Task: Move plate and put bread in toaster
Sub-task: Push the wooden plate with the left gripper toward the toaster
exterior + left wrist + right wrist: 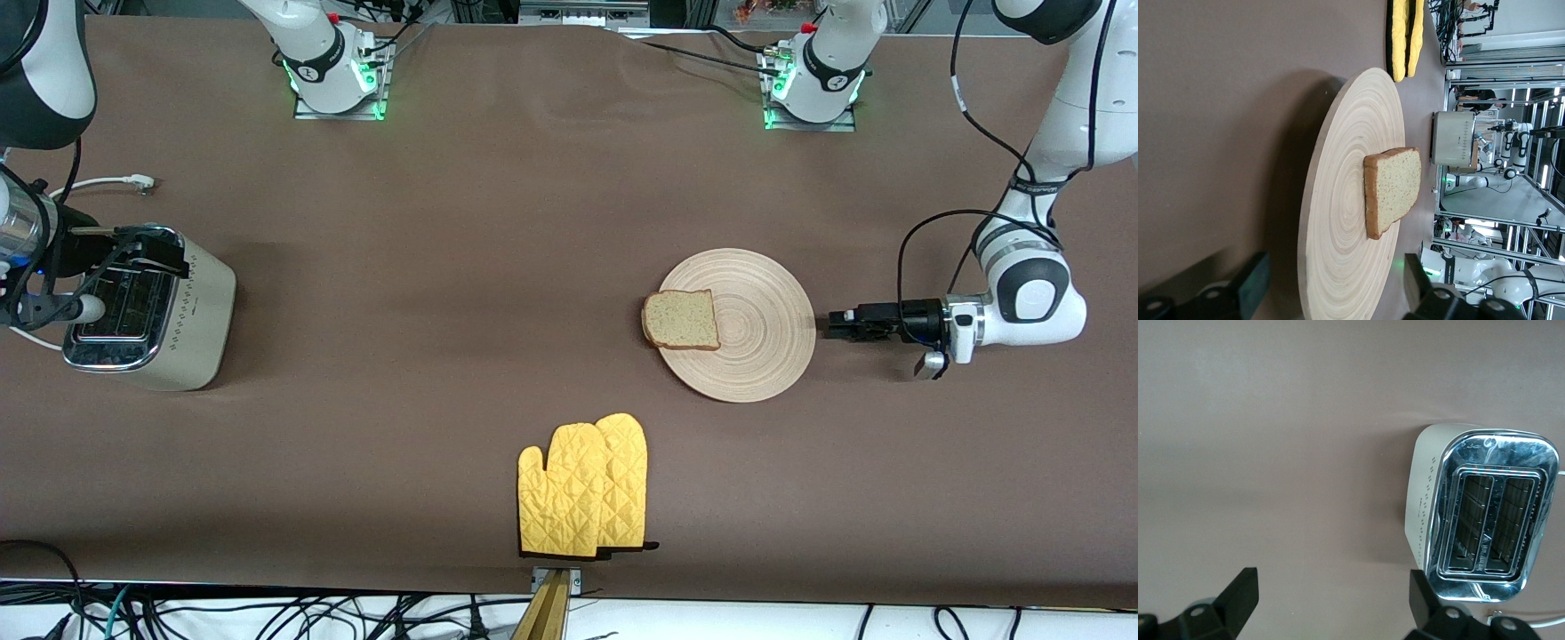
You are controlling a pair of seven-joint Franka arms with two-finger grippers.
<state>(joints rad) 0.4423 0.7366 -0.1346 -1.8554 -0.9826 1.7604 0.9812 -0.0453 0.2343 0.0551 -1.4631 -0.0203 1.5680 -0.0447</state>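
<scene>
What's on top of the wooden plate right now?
One squarish slice of light brown bread lies on the round beige wooden plate, at its edge toward the right arm's end. The wood beneath the slice is hidden.

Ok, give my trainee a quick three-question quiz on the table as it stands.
1. True or false: the bread slice lies wholly inside the wooden plate rim.
2. Which is nearest the front camera: A toaster, B oven mitts, C plate?
3. What is the left claw next to, and is it open?

Key: 1 false, the slice overhangs the rim toward the right arm's end. 2 B. 3 Low beside the plate's rim, open. The right claw is open above the toaster.
</scene>
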